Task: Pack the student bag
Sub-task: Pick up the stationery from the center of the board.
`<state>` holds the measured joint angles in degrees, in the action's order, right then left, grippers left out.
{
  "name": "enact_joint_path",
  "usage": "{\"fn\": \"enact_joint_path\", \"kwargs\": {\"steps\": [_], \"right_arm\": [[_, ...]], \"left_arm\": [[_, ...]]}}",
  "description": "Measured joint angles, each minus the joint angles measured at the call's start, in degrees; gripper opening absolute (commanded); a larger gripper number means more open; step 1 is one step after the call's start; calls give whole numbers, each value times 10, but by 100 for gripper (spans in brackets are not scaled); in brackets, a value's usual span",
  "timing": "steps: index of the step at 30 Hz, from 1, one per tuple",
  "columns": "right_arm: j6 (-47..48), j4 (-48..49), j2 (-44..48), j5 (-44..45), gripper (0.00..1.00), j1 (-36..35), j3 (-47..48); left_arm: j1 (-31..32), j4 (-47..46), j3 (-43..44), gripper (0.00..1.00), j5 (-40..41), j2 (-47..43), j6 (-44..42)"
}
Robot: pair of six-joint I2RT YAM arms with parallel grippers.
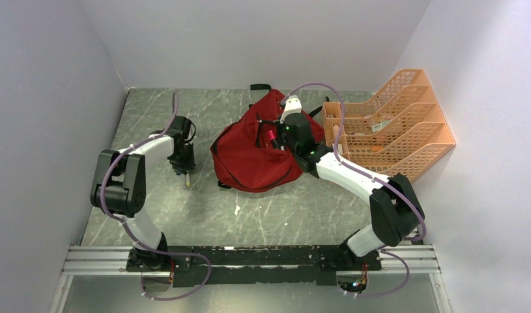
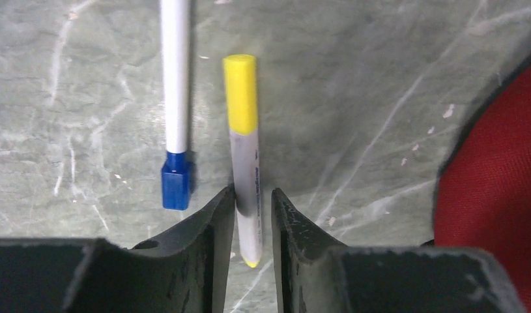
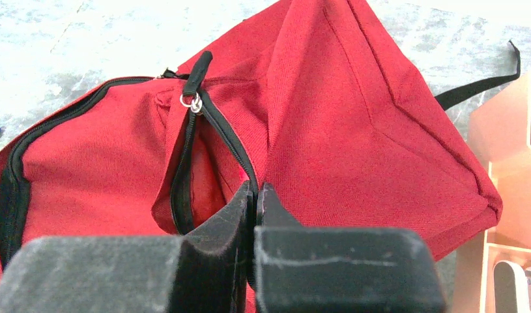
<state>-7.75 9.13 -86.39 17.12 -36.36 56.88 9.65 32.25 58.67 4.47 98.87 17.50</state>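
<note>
Grey table (image 1: 301,208): left gripper (image 2: 253,215), jaws apart, is straddling unpacked yellow-capped marker (image 2: 244,150) beside dark red fabric backpack (image 3: 354,130); right gripper (image 3: 256,195) is clamping its opening.

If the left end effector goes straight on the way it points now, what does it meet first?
Probably the yellow-capped marker, which lies between the fingers of the left end effector, then the table; depth is unclear.
</note>
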Motion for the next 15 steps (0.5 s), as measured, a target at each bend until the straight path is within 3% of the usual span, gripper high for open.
{"fn": "enact_joint_path", "kwargs": {"steps": [12, 15], "right_arm": [[-2, 0, 0, -2, 0, 0, 0], [-2, 0, 0, -2, 0, 0, 0]], "left_arm": [[28, 8, 12, 5, 8, 10, -10], [28, 7, 13, 5, 3, 6, -10]]}}
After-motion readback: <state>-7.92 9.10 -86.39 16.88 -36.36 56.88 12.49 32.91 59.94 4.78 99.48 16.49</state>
